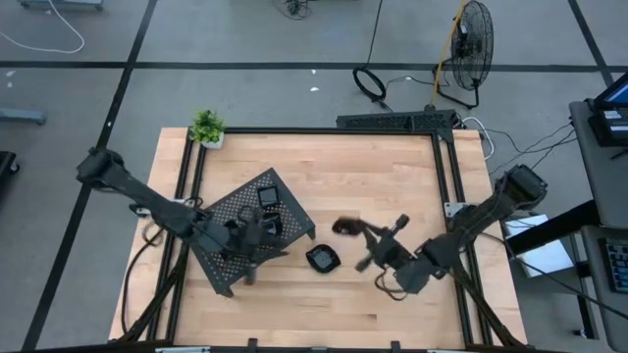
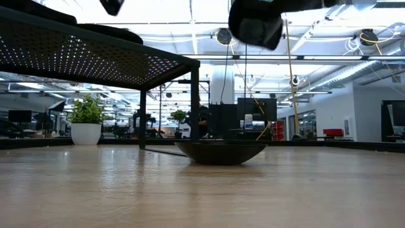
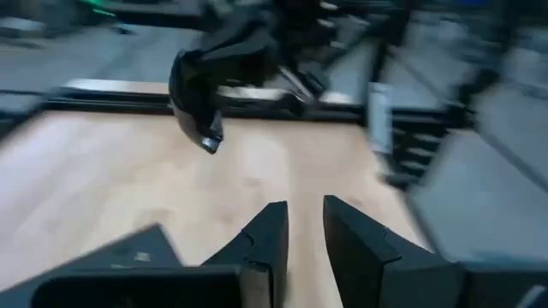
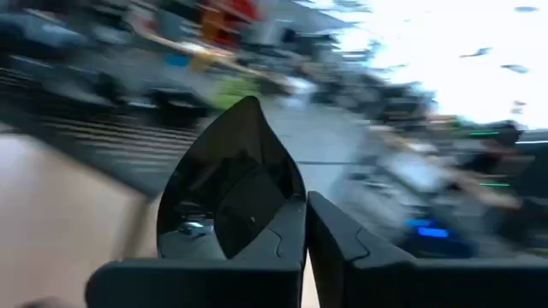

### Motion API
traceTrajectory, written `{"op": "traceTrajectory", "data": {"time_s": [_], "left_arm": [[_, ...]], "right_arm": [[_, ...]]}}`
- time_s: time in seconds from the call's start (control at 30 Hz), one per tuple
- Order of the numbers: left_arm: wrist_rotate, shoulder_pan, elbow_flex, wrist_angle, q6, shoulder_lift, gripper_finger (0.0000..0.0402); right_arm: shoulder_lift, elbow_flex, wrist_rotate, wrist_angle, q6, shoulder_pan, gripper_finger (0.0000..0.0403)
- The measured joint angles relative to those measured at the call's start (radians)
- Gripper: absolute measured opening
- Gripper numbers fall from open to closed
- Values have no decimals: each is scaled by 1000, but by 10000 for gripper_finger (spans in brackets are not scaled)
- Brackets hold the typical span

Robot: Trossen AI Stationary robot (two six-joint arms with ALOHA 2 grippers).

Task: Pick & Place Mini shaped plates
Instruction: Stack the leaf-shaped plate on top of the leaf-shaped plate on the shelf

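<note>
Left gripper (image 1: 257, 227) hovers over the perforated tray (image 1: 235, 211), its fingers a narrow gap apart and empty, two mini plates (image 1: 269, 196) beside it. Between the arms, a rounded plate (image 1: 323, 259) sits on the wooden bench (image 1: 373, 167). Right gripper (image 1: 365, 235), pinched shut on a leaf-shaped plate (image 4: 231, 184), carries it tip-forward toward the tray; beyond lies an open workshop.

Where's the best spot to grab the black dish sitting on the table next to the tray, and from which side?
Probably the rim, from above. The black dish sits flat and upright on the wooden table, shallow, with walls flaring up to a thin edge, so one finger inside and one outside should pinch it. Its tray-facing side looks cramped by the perforated tray.
</note>
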Motion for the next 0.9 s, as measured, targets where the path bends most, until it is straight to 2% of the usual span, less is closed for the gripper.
{"op": "traceTrajectory", "data": {"time_s": [0.07, 0.13, 0.33, 0.47, 0.6, 0.73, 0.9], "left_arm": [[-114, 11, 2, 87, 2, 75, 88], [-213, 31, 13, 133, 9, 138, 104], [-386, 83, 14, 237, 36, 243, 189], [-384, 110, 14, 239, 33, 252, 226], [-357, 116, 14, 251, 26, 252, 236], [-357, 116, 14, 265, 27, 251, 229], [-356, 116, 14, 262, 27, 251, 189]], "right_arm": [[47, 0, 62, 145, -156, -36, 0], [94, 0, 52, 268, -265, -77, 0], [224, 0, -149, 638, -472, -171, 0], [275, 0, -209, 886, -653, -193, 0], [286, 0, -295, 975, -703, -204, 0], [285, 0, -380, 984, -676, -204, 0], [285, 0, -386, 985, -677, -203, 0]]}}
